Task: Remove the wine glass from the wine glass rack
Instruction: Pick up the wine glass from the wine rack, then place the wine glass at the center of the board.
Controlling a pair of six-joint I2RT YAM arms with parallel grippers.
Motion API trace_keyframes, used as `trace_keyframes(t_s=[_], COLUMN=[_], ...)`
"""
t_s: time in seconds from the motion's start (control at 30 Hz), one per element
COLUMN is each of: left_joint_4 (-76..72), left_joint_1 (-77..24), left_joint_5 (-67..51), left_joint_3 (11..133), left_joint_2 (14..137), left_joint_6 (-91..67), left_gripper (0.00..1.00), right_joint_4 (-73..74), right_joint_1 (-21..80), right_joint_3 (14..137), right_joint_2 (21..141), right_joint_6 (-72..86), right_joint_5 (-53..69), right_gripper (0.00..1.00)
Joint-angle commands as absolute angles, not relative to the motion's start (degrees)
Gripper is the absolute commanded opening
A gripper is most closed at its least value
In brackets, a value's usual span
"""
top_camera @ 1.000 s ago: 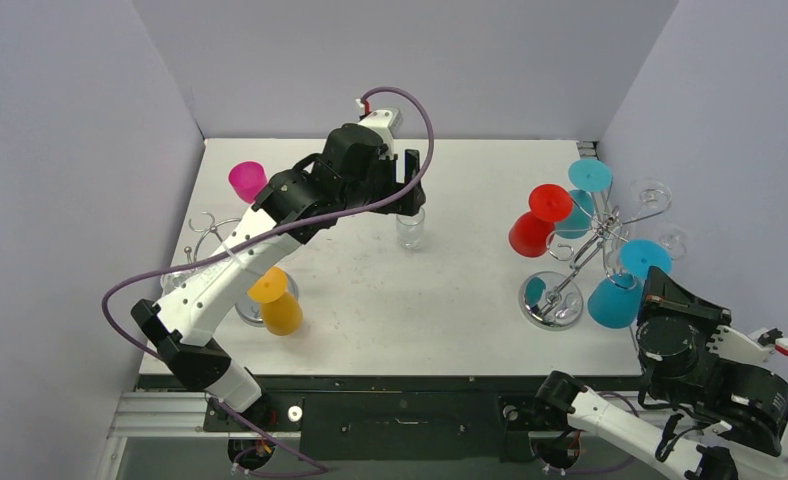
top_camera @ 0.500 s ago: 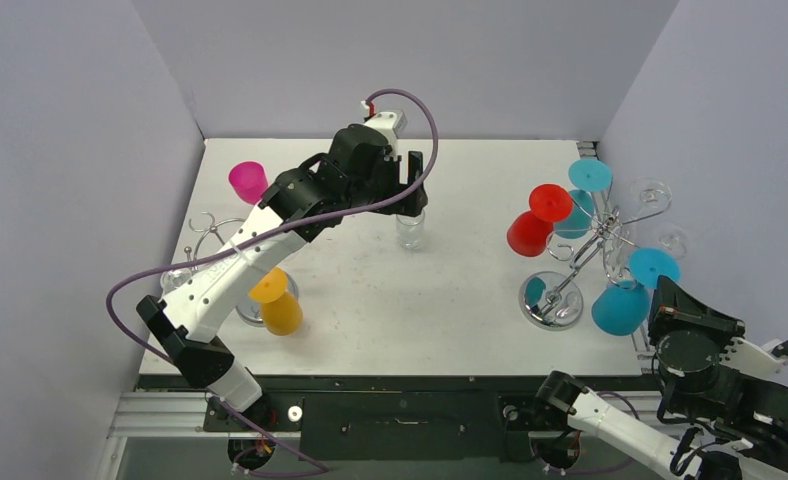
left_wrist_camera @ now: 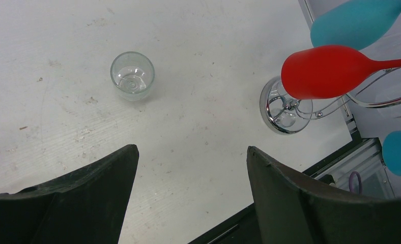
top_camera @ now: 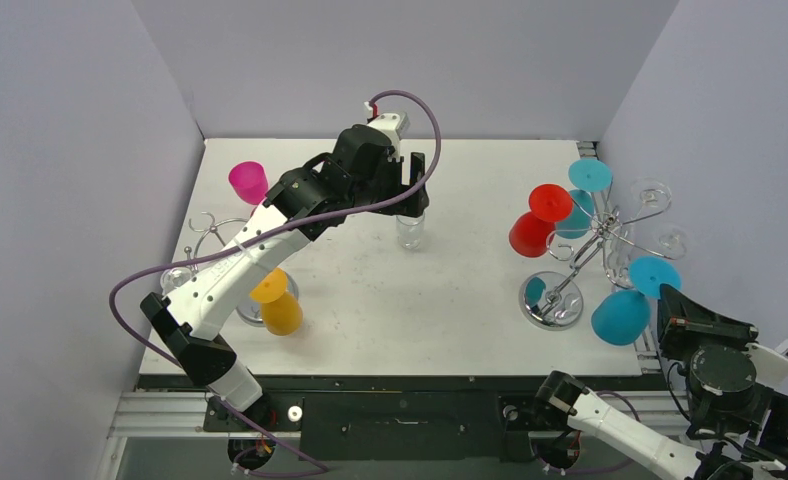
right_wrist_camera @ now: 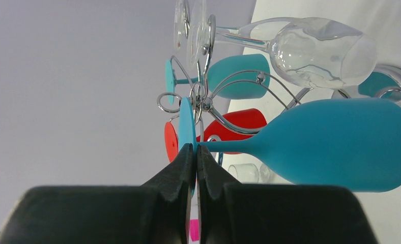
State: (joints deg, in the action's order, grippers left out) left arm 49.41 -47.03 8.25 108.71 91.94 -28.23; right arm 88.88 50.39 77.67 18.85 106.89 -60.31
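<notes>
Teal wine glass [right_wrist_camera: 341, 145]: on its side at the near right of the rack [top_camera: 552, 300], foot pinched edge-on in the clamped right end effector [right_wrist_camera: 194, 148], a hold that suits sliding the stem out of its wire hook; whether it has cleared is unclear. Left end effector [left_wrist_camera: 192, 150]: jaws apart, empty, well left of the rack over a tumbler [left_wrist_camera: 132, 76] on the worktop [top_camera: 450, 290], seemingly parked out of the way.

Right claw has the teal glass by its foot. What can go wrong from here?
1. The right claw pinches only the thin foot edge of the teal glass; the bowl hangs far out and may swing or slip.
2. The clear glass hangs right beside that bowl; pulling sideways may knock it or drag the rack.
</notes>
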Motion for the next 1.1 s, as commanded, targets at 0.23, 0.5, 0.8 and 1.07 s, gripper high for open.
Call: trace_keyframes(t_s=[0.23, 0.5, 0.8, 1.07], left_joint_4=[46.97, 47.17, 46.94, 46.97], left_joint_1=[-46.72, -46.73, -46.68, -46.40], left_joint_5=[7.60, 7.56, 7.92, 8.00], left_joint_3=[110.82, 109.85, 108.30, 106.75], left_joint_2=[92.06, 91.55, 90.54, 89.56], left_joint_6=[-28.47, -28.24, -28.24, -28.34], left_gripper=[0.75, 0.75, 0.76, 0.76], right_joint_4=[87.39, 83.09, 77.88, 71.67], right_joint_1=[50.87, 50.88, 50.89, 50.89], right_joint_3=[80.41, 82.42, 85.20, 85.72], right_joint_2=[19.67, 20.41, 25.81, 30.93], right_joint_6=[99.63, 93.20, 85.64, 80.67], right_joint_5=[-53.63, -48.87, -40.49, -32.51], right_gripper=[0.00, 0.00, 0.00, 0.00])
